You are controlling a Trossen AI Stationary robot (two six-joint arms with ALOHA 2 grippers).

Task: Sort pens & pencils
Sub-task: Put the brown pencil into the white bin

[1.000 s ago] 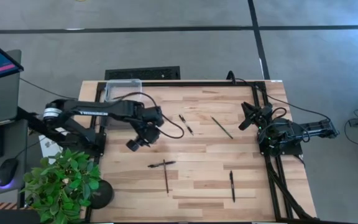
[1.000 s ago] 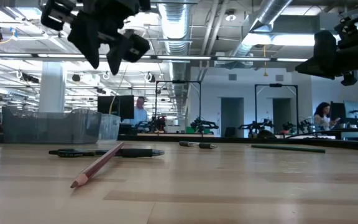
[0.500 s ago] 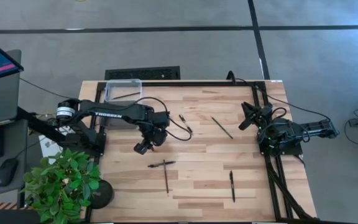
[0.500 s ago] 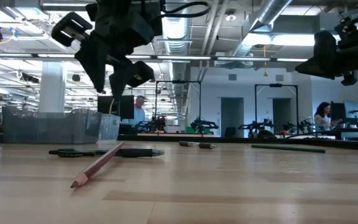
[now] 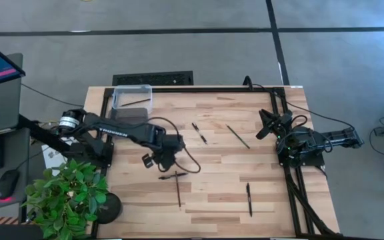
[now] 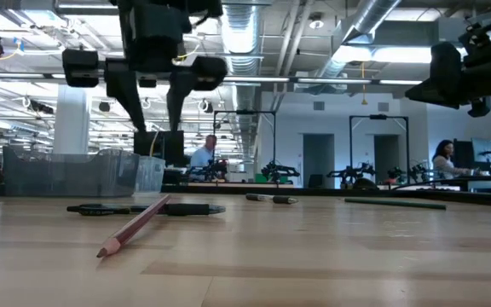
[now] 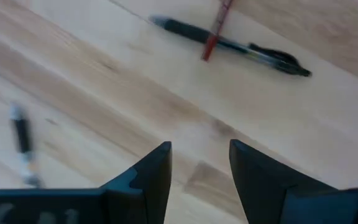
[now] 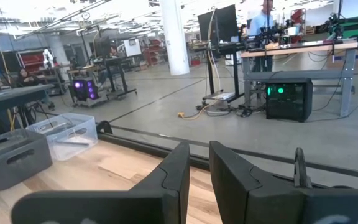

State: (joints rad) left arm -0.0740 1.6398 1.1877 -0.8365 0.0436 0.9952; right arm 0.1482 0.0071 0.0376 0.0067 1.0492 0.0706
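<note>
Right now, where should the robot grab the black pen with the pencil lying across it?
Probably the black pen's bare part toward one end, away from the crossing pencil. It lies flat, so the open left gripper should drop straight down, fingers either side of the barrel.

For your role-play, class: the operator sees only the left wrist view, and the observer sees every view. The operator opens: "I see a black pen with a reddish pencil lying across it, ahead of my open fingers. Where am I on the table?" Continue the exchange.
Observer: From above, the left gripper is beside the crossed pen and pencil, on the side nearer the clear bin.
Operator: How high am I?
Observer: The low view shows it hanging well above the tabletop.
Operator: Is anything in that bin?
Observer: One thin stick, likely a pencil.
</note>
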